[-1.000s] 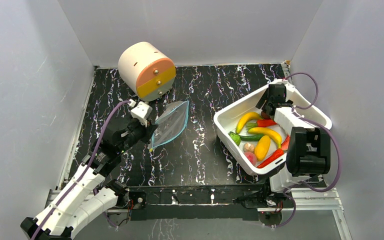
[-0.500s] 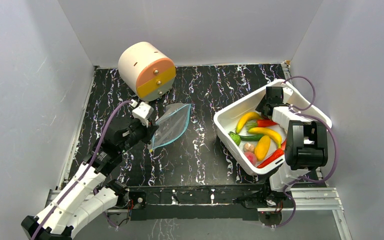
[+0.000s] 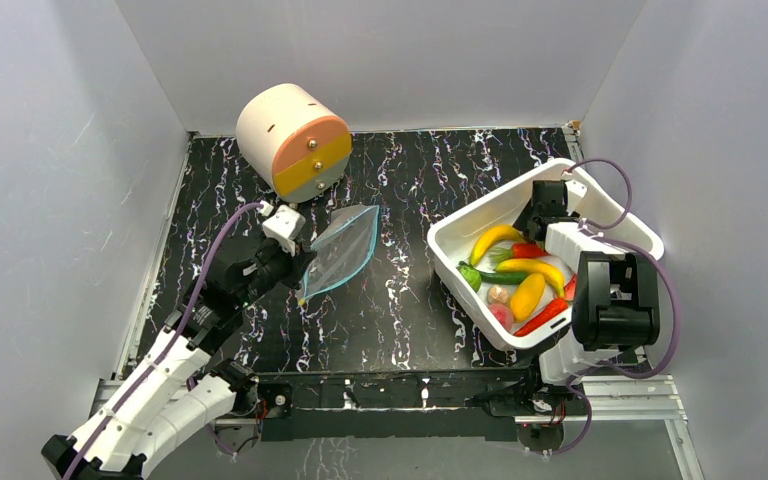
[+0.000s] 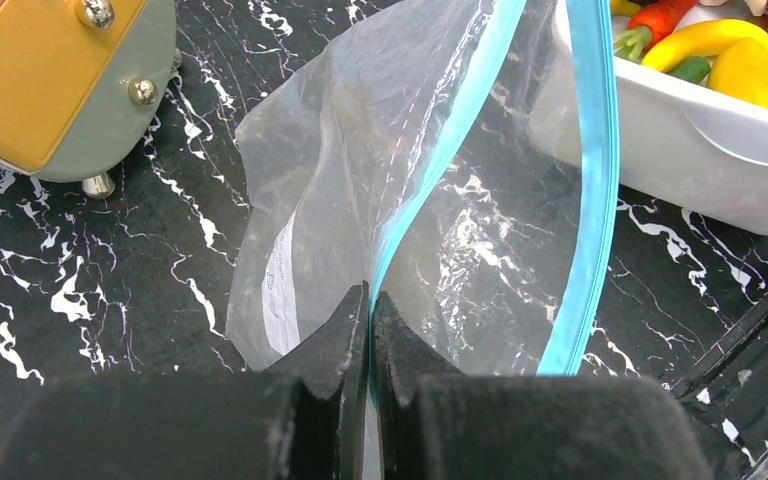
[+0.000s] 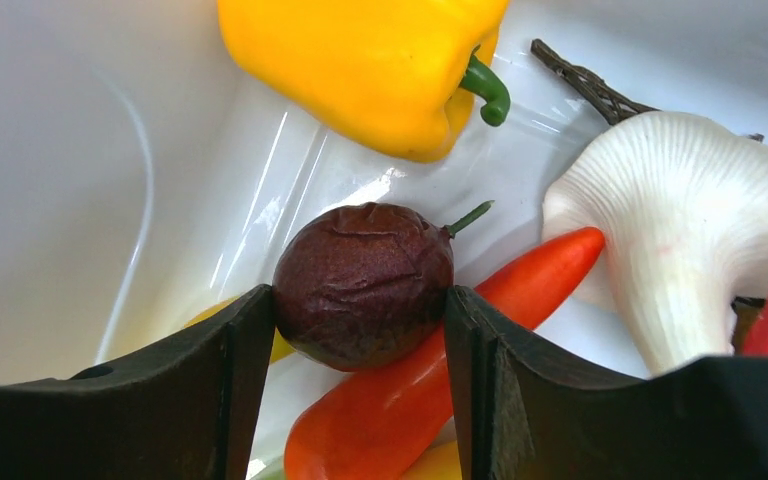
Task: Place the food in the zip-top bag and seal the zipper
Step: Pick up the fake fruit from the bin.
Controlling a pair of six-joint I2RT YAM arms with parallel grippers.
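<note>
The zip-top bag [image 3: 343, 250] is clear, floppy film held up over the black, white-veined worktop [image 3: 410, 180], left of centre. Its zipper [image 4: 592, 200] is a thin teal-blue strip that has parted into two bands, so the mouth gapes. A small white label [image 4: 280, 280] shows through the film. The left tool [image 4: 370, 300] is closed flat on one band of that strip, pinching the bag.

The largest neighbour is a cream drum [image 3: 290, 140] lying on its side at the far left, just beyond the bag. Its flat face is banded orange, yellow and grey, with metal studs.

On the right a glossy white tub [image 3: 460, 225] stands askew, holding the food [image 3: 525, 295]: smooth yellow bananas [image 3: 495, 240], a green cucumber [image 3: 500, 275] and red pieces. Inside it the right tool [image 5: 360, 300] grips a round, wrinkled brown piece [image 5: 360, 260] with a thin green stem, its dark pads touching both sides. A waxy yellow bell pepper [image 5: 360, 70] and a ribbed white piece [image 5: 680, 230] lie close by, and an orange-red chili [image 5: 430, 380] lies under the brown one.

Bare worktop lies between the bag and the tub. Grey walls [image 3: 60, 200] close the left, far and right sides, and the tub's far corner is near the right wall.
</note>
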